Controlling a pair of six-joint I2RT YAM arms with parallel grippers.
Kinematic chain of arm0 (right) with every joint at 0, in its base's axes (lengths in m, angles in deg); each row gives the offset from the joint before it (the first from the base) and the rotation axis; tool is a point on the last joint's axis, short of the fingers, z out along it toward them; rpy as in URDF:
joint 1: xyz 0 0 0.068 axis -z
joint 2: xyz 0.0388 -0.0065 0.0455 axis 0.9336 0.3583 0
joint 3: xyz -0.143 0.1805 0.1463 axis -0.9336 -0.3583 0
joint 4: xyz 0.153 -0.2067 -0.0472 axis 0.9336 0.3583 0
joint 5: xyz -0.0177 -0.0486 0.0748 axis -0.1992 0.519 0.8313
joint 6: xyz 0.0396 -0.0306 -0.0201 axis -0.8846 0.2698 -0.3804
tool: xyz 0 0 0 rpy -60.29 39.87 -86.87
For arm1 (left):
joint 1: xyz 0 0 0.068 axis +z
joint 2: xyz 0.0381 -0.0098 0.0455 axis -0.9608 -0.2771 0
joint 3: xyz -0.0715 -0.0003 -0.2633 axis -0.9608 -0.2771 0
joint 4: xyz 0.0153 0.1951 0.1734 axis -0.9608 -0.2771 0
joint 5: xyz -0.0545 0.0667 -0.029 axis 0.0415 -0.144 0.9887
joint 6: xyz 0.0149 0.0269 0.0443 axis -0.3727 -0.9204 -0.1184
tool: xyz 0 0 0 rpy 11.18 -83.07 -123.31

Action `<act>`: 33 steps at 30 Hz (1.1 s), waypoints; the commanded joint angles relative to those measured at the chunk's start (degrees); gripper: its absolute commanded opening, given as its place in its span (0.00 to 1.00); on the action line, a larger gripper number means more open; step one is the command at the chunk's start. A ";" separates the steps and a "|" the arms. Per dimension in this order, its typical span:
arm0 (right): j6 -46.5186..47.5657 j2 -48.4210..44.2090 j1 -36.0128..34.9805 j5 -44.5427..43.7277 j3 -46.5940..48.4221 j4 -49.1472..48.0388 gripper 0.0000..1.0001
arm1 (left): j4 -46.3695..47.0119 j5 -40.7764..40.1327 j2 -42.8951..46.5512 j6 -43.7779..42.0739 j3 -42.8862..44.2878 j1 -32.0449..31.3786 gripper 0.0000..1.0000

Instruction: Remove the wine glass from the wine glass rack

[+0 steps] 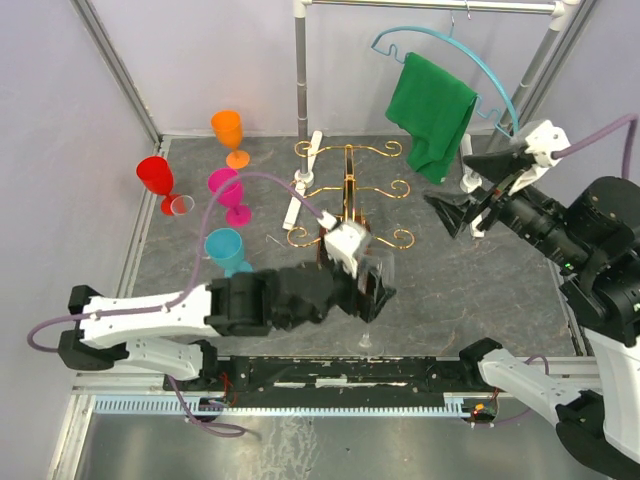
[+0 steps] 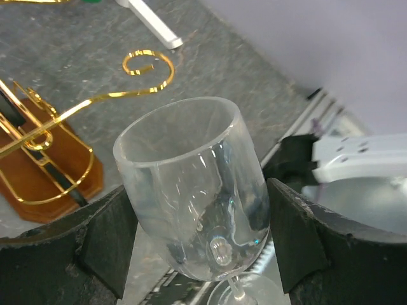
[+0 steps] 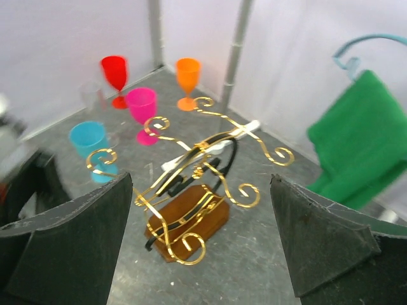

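A clear wine glass (image 2: 191, 190) sits upright between the fingers of my left gripper (image 2: 197, 241), which is shut on its bowl. From above, the left gripper (image 1: 368, 283) is near the table's front edge, and the glass foot (image 1: 370, 344) shows just below it. The glass is off the wine glass rack (image 1: 348, 195), whose gold wire arms are bare. The rack's brown base (image 2: 38, 184) lies behind and to the left of the glass. My right gripper (image 1: 475, 190) hangs open to the right of the rack, which shows between its fingers (image 3: 191, 216).
Red (image 1: 155, 178), orange (image 1: 228, 130), pink (image 1: 225, 190) and blue (image 1: 224, 248) goblets stand at the left. A green towel (image 1: 432, 112) hangs on a teal hanger from the grey metal rail (image 1: 300, 60) behind the rack. Walls close the left and back sides.
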 commanded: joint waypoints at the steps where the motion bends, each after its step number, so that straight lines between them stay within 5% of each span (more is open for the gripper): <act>1: -3.15 -0.37 -0.12 -16.92 3.21 0.25 0.96 | 21.11 -20.86 0.82 -18.86 -8.01 -8.67 0.65; 11: -3.48 -1.94 -0.14 -20.10 0.87 -1.57 0.96 | 72.49 -42.35 -7.10 -46.93 -29.64 -16.26 0.66; 20: -4.36 -1.70 -0.10 -22.23 0.62 -0.46 0.96 | 122.69 -42.93 -31.01 -72.99 -31.53 -16.14 0.66; 33: -3.35 -0.72 -0.14 -24.08 1.46 1.75 0.95 | 123.93 -39.45 -40.26 -61.65 -29.16 -11.76 0.69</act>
